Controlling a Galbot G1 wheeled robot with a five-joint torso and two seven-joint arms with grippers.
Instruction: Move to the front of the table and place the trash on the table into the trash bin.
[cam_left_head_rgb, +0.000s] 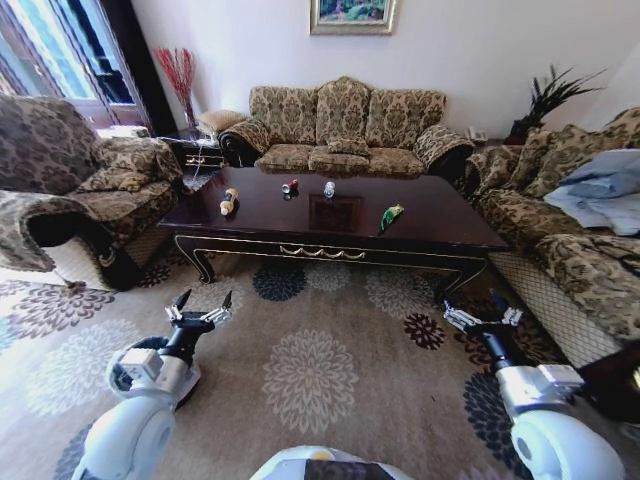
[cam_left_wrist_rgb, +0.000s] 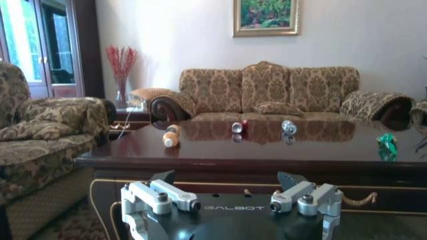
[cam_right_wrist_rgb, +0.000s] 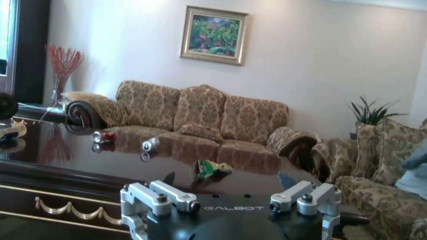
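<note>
1. Left gripper (cam_left_head_rgb: 201, 304): held low over the patterned carpet (cam_left_head_rgb: 310, 370), short of the table's near edge. Its fingers are spread wide apart and hold nothing. In the left wrist view the same gripper (cam_left_wrist_rgb: 227, 181) faces the front apron of the table.

2. Right gripper (cam_left_head_rgb: 483, 305): held at a matching height on the robot's right, also over the carpet. Its fingers are spread wide and empty. The right wrist view shows it (cam_right_wrist_rgb: 227, 181) just short of the table edge.

3. Table (cam_left_head_rgb: 420, 235): stands directly ahead, with carpet between it and the robot. The base appears near the front position, but neither arm reaches the surface yet.

4. Trash on the surface, nearest first:
   - green-yellow wrapper (cam_left_head_rgb: 390, 216), toward the robot's right, closest to the near edge.
   - yellow-and-brown tube (cam_left_head_rgb: 229, 201), toward the robot's left.
   - small red piece (cam_left_head_rgb: 290, 186) and silvery can (cam_left_head_rgb: 329, 188), side by side but apart, beyond the centre panel toward the sofa (cam_left_head_rgb: 345, 125).

5. Progress assessment: all four items lie on the surface, so no item has been disposed of. Judged status: approach phase, largely complete. Remaining: four pick-and-drop cycles.

6. Trash bin: its position cannot be determined from these views.
</note>
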